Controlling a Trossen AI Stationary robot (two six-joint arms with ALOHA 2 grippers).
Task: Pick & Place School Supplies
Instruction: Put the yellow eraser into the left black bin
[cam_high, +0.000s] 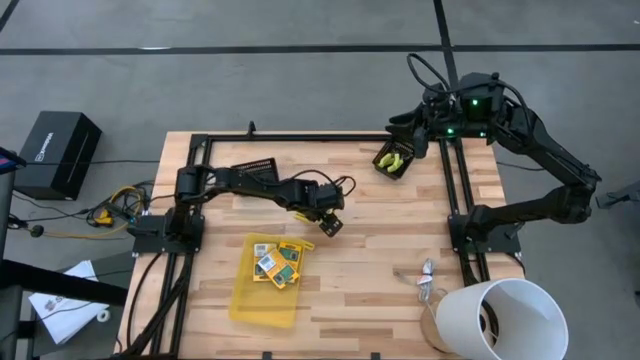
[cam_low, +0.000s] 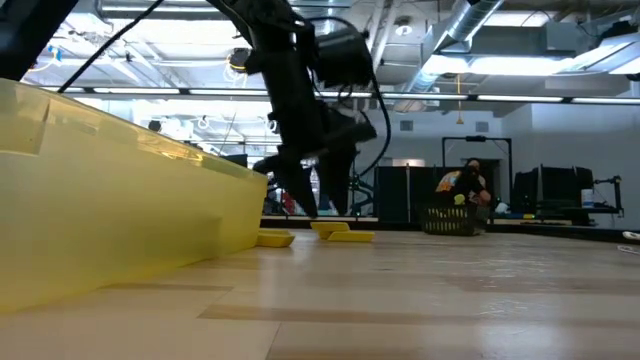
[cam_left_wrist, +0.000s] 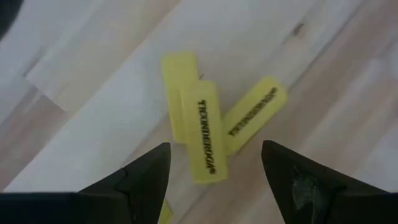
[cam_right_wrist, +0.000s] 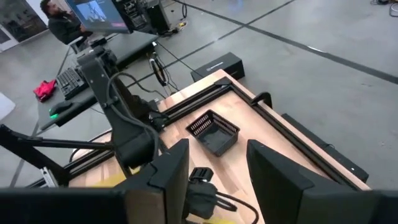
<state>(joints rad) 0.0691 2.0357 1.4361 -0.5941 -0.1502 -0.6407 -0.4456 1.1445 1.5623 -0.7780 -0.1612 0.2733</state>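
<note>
Pale wood surface (cam_high: 380, 240), workshop floor beyond. Nearest, yellow tray (cam_high: 262, 300) holding printed boxes (cam_high: 277, 264). My left claw (cam_left_wrist: 214, 171) hovers spread wide, empty, over three overlapping yellow sticks (cam_left_wrist: 205, 129) just past the tray. Risk: closing here could catch two at once or skid one away. Farther off, my right claw (cam_right_wrist: 217, 165) waits part-open, empty, above a basket (cam_high: 392, 160) of yellow-green supplies.

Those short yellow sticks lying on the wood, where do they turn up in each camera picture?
High view: mostly hidden under the left gripper, mid-table.
Low view: yellow sticks on the table below that gripper.
Left wrist view: three, overlapping, centre, between the open fingers.
Right wrist view: cannot tell.
Shared landmark: the left gripper.
</note>
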